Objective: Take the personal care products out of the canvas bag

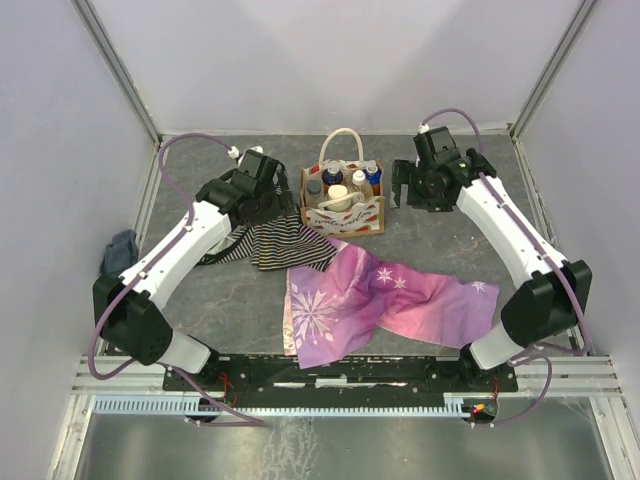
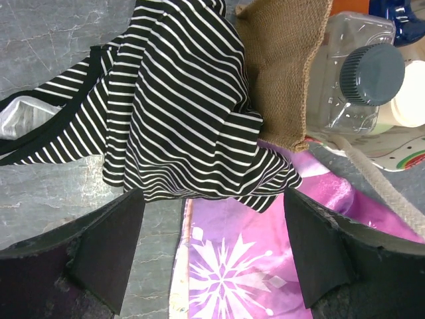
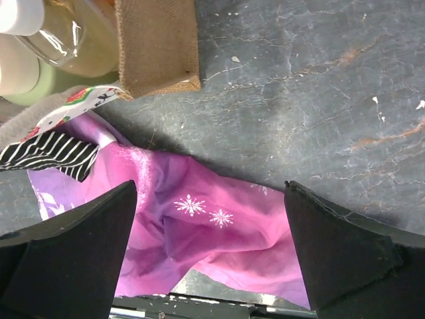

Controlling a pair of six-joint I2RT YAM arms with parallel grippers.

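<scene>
The canvas bag (image 1: 345,210) stands upright at the back middle of the table, its cream handles (image 1: 342,140) looped above it. Inside it are the personal care products: two blue pump tops (image 1: 333,172), a dark-capped clear bottle (image 2: 372,73) and cream-capped ones (image 1: 340,193). My left gripper (image 1: 272,200) hovers open just left of the bag, over the striped cloth (image 2: 179,100), with the bag's burlap wall (image 2: 282,66) ahead to its right. Just right of the bag, my right gripper (image 1: 400,188) is open with nothing between its fingers. Its wrist view shows the bag's corner (image 3: 156,43) and a beige bottle (image 3: 73,40).
A black-and-white striped cloth (image 1: 275,243) lies against the bag's left front. In front of the bag spreads a pink snowflake cloth (image 1: 380,300). A grey-blue cloth (image 1: 120,250) sits at the left wall. Metal rails and white walls enclose the table.
</scene>
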